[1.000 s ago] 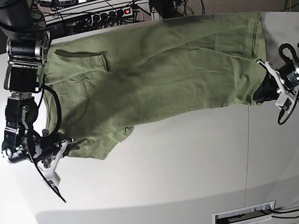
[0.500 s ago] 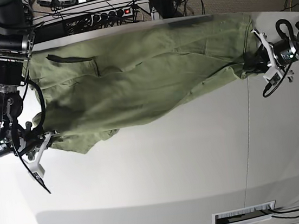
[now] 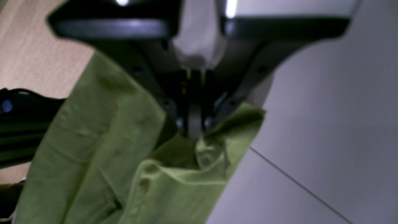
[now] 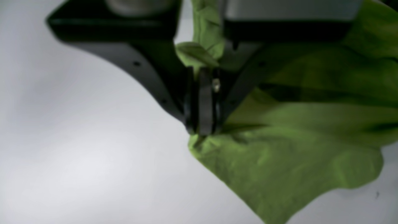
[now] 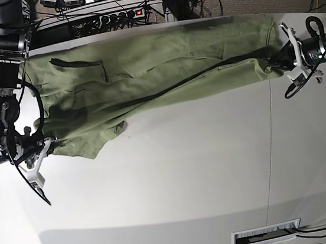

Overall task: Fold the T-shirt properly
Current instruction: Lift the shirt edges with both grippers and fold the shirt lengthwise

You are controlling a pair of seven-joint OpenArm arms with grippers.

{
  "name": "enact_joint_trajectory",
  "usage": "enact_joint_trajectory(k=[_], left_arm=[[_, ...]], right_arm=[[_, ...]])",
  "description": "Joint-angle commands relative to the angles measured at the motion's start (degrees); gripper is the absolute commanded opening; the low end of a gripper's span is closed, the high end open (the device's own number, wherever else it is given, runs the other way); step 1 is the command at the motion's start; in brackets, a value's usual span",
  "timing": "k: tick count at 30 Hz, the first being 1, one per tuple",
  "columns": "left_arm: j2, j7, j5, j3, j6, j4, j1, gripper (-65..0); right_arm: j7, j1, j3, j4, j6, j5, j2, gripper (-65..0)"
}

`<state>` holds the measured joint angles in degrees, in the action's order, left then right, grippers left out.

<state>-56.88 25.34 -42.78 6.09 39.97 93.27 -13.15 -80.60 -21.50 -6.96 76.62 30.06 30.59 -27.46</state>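
The T-shirt (image 5: 145, 76) is stretched 9-to-3 o'clock; the right gripper (image 5: 41, 146) and left gripper (image 5: 275, 59) are clenched on opposite ends.

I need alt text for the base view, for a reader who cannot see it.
A wrinkly sage-green cotton T-shirt is stretched across the far side of a white table, each end pinched in a robot hand: the right hand at the picture's left, the left hand at its right.

Soft overhead light (wrist views blurred, dim)
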Motion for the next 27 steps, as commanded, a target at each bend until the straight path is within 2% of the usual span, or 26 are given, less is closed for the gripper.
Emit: enact_joint_trajectory(k=[1,7,20,27], left_arm=[[-1.9,-0.3,-1.4,-0.7,0.0,0.9,0.4,-65.0],[-3.5,5.8,-5.5,-0.7,0.0,2.9,0.4,-65.0],[-3.5,20.2,-14.3,-0.7,0.0,3.7,0.4,-65.0],[-3.7,24.5,-14.7,-0.7,0.0,3.8,0.5,-65.0]], right_arm=[[0.6,-1.2,-0.3,1.0,0.1,1.1,-1.1,-65.0],[0.6,-0.1,-0.3,1.0,0.1,1.4,-1.1,-65.0],[0.6,1.8,-0.3,1.0,0.1,1.3,-1.1,-65.0],[0.6,1.8,-0.3,1.0,0.1,1.4,-1.1,-65.0]])
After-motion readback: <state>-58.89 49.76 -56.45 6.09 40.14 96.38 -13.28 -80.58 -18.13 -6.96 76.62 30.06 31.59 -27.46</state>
